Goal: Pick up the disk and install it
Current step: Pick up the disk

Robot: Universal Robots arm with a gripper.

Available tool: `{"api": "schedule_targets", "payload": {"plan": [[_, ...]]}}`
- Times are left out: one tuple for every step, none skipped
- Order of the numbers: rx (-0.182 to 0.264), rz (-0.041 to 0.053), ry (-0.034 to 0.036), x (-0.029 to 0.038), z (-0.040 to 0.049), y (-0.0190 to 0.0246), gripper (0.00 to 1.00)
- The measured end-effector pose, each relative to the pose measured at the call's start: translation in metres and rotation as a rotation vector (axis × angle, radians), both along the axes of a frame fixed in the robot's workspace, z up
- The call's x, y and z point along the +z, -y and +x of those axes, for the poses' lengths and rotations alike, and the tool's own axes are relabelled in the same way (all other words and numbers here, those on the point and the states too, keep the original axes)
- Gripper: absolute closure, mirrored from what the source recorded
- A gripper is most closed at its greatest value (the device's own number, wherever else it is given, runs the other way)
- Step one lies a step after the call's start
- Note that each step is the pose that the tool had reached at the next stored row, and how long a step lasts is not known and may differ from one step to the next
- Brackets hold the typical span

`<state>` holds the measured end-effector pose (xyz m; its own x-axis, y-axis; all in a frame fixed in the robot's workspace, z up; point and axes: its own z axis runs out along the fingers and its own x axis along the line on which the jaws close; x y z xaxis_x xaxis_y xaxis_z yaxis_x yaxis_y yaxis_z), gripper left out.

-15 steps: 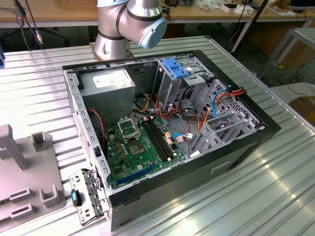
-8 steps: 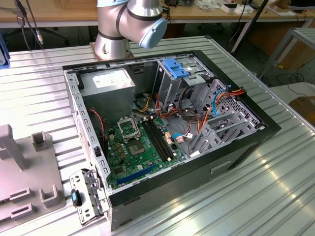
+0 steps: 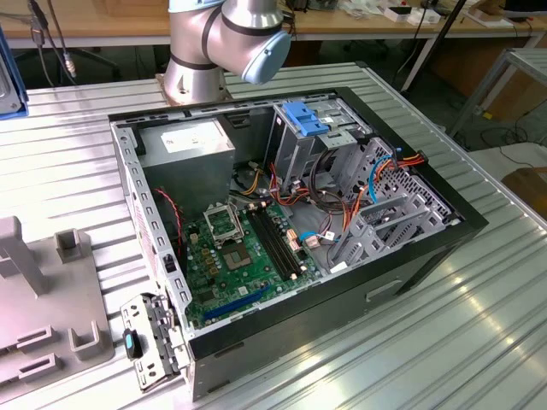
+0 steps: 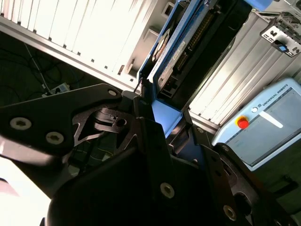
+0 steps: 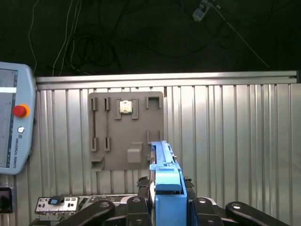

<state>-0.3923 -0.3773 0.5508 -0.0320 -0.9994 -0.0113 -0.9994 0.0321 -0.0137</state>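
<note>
Pick-up complete: the hand (image 5: 167,207) is clamped on the blue carrier end of the disk (image 5: 165,181), which projects forward from between the fingers, clear of the surface (image 5: 235,141). Installation into the computer case (image 3: 359,299) is not yet done.

disk (image 5: 165,181) rail: glossy blue plastic; table (image 3: 479,325): ribbed shiny metal w/ glare.

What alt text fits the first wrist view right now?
The gripper clamps the blue-railed disk edge-on. Beyond it, a grey fixture tray lies on the ribbed metal table, with a teach pendant alongside.
</note>
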Motion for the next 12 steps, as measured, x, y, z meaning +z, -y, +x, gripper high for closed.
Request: {"api": "schedule_targets", "payload": {"plan": [[0.0, 0.0001, 0.0001, -0.0001, 0.001, 0.0, 0.63], [0.0, 0.0, 0.0001, 0.0, 0.0017, 0.0, 0.63], [0.0, 0.0, 0.0, 0.0, 0.0027, 0.0, 0.63], [0.0, 0.0, 0.0, 0.0, 0.0033, 0.0, 0.63], [0.0, 0.0001, 0.0001, -0.0001, 0.0047, 0.0, 0.63], [0.0, 0.0, 0.0001, 0.0, 0.0056, 0.0, 0.63], [0.0, 0.0, 0.0, 0.0, 0.0064, 0.0, 0.63], [0.0, 0.0001, 0.0001, 0.0, 0.0078, 0.0, 0.63], [0.0, 0.0001, 0.0001, 0.0, 0.0088, 0.0, 0.63], [0.0, 0.0001, 0.0001, 0.0, 0.01, 0.0, 0.63], [0.0, 0.0, 0.0, 0.0, 0.0122, 0.0, 0.63], [0.0, 0.0, 0.0001, 0.0, 0.0132, 0.0, 0.63]]}}
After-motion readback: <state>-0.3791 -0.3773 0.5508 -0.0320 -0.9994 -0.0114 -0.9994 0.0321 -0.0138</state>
